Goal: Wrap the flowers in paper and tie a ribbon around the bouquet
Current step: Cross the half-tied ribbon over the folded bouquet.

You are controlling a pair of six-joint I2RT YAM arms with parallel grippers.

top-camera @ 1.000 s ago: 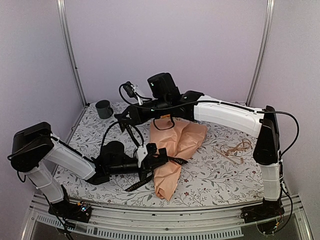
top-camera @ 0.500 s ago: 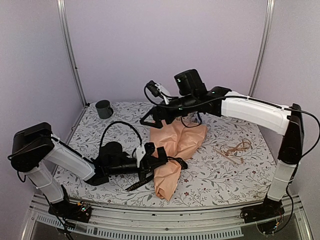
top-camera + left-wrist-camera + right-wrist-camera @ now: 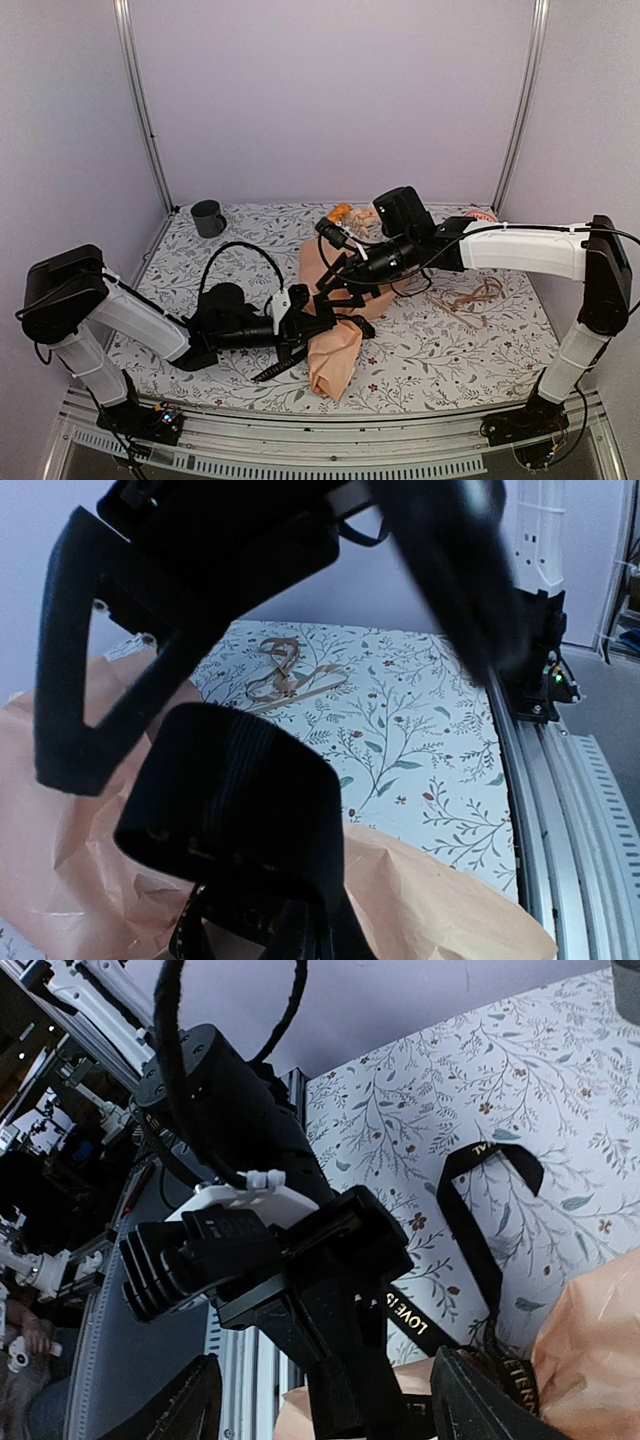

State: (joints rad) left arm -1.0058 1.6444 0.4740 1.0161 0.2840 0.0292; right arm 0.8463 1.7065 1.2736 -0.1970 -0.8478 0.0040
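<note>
The bouquet lies mid-table, its peach-orange paper [image 3: 335, 352] rolled into a cone with the narrow end toward me. Orange blooms of the flowers [image 3: 342, 213] stick out at the far end. My left gripper [image 3: 320, 318] rests against the cone's left side, shut on the black ribbon [image 3: 274, 371], whose tail trails toward the front edge. In the left wrist view the ribbon [image 3: 235, 785] loops up right before the jaws. My right gripper [image 3: 336, 280] hovers open just above the left one. The right wrist view shows its fingers [image 3: 190, 1405] spread either side of the left gripper [image 3: 375, 1360] and the ribbon [image 3: 490, 1260].
A thin tan cord [image 3: 470, 296] lies tangled to the right of the bouquet. A dark mug [image 3: 208, 217] stands at the back left corner. The floral table cover [image 3: 430, 350] runs to the metal rail at the front edge.
My right arm swung from the back left over to the bouquet and came down above the left gripper, its jaws opening on the way. The blooms now show. The left arm held still.
</note>
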